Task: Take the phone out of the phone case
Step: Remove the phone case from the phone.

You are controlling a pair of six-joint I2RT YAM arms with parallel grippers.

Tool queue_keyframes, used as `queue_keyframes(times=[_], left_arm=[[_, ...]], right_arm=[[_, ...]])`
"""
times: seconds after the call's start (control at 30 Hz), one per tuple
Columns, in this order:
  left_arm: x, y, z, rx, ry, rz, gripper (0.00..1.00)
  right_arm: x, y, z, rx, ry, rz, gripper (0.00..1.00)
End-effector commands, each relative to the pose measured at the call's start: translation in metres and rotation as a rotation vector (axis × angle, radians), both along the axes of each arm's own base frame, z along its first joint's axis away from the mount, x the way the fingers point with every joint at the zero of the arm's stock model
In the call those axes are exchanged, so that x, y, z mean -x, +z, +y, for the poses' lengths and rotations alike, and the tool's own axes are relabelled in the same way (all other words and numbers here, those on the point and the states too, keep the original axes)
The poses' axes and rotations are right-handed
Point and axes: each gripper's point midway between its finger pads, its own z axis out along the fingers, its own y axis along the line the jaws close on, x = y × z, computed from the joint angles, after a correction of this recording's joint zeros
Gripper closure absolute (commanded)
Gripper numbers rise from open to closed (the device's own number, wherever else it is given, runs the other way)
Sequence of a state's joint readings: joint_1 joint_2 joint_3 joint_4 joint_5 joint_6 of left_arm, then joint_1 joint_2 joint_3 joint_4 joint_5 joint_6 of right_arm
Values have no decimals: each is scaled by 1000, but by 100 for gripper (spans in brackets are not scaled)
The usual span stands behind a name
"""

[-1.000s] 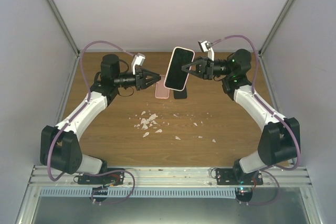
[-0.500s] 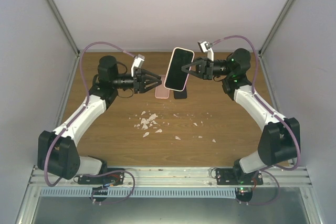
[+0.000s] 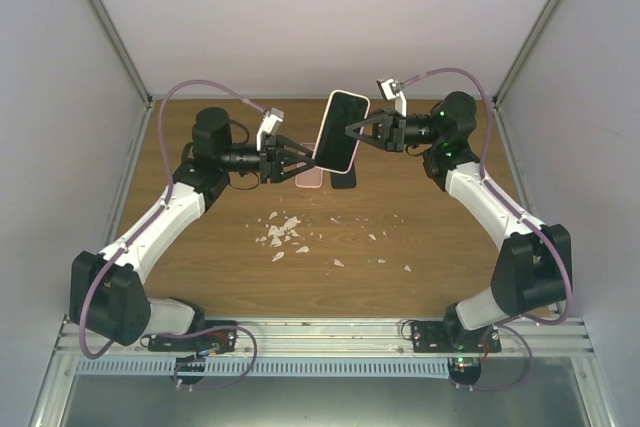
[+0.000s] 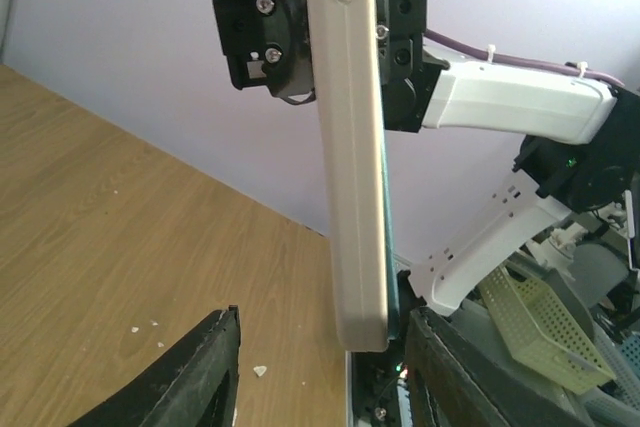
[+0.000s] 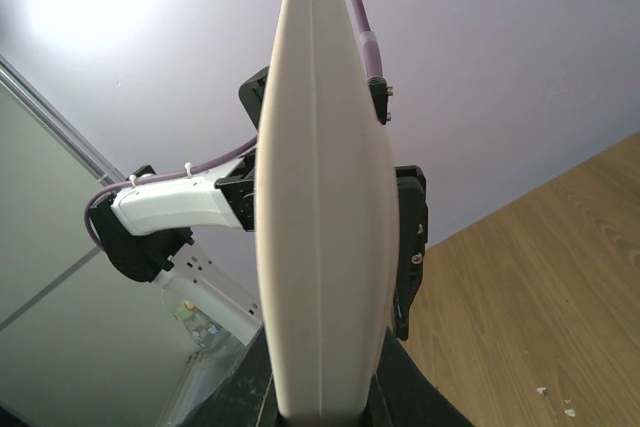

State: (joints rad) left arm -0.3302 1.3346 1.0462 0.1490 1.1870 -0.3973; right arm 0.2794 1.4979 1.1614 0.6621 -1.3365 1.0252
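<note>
Tips of the right fingers (image 3: 357,128) are closed on the phone (image 3: 340,131), which sits in its pale pink phone case (image 4: 352,167) and is held on end, slightly tilted, in the air above the desk (image 3: 450,247). The left fingers (image 4: 200,379) are spread wide with the phone's lower end between them. On the desk below lie a flat pink item (image 3: 309,176), a flat dark item (image 3: 343,179) just beside it, and white scraps (image 3: 283,232).

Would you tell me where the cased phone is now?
Top view: the cased phone is mid-air at centre, gripped by the right pincer, the open left pincer straddling its lower end.
</note>
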Motion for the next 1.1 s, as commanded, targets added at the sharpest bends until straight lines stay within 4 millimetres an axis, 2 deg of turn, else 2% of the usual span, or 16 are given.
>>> queue_keyframes(times=[0.0, 0.23, 0.57, 0.8, 1.07], left_arm=[[-9, 7, -1, -9, 46, -53, 55], [-22, -8, 7, -12, 93, 0, 62], [-31, -18, 7, -29, 137, 30, 62], [-55, -32, 14, -105, 269, 29, 68], [-64, -35, 17, -131, 316, 29, 68]], right_arm=[[7, 19, -3, -28, -14, -82, 99], [15, 22, -5, -41, 6, -96, 100], [23, 26, -5, -58, 25, -101, 100], [32, 29, 1, -63, 58, -116, 100], [41, 26, 8, -58, 97, -116, 100]])
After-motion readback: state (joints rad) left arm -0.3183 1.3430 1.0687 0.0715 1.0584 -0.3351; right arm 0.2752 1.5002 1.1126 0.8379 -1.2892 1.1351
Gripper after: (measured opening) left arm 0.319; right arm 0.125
